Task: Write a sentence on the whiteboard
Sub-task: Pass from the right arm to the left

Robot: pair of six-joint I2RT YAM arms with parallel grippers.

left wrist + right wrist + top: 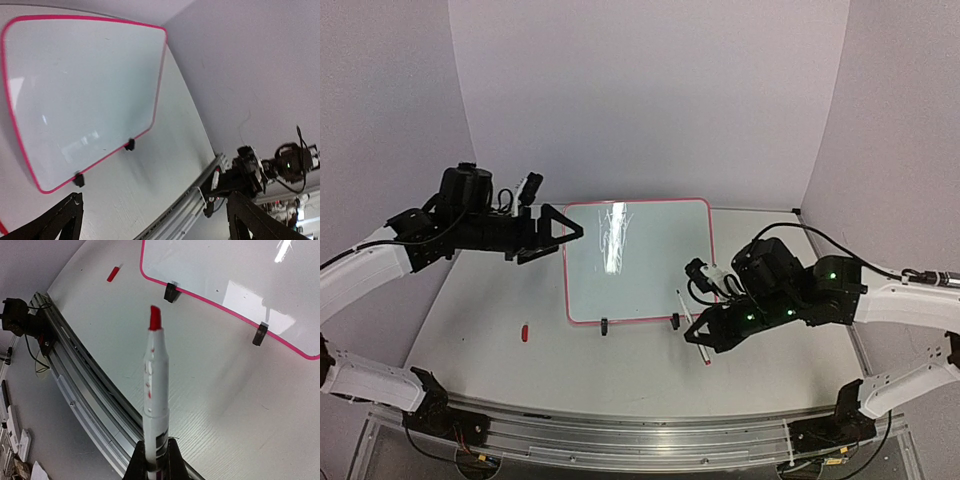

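Two roles seem split between the arms: the right fingers [136, 466] are clamped tight on the barrel of an uncapped red marker [155, 385], its tip held over the worktop [500, 300] just off the near right corner of the whiteboard [638, 265], probably poised for handing over to the left gripper. The left fingers [563, 220] are spread wide with nothing between them, close to the board's far left corner, likely so they can take the marker. The whiteboard lies mid-worktop with a blank face, and the red cap [524, 331] lies apart to its left.
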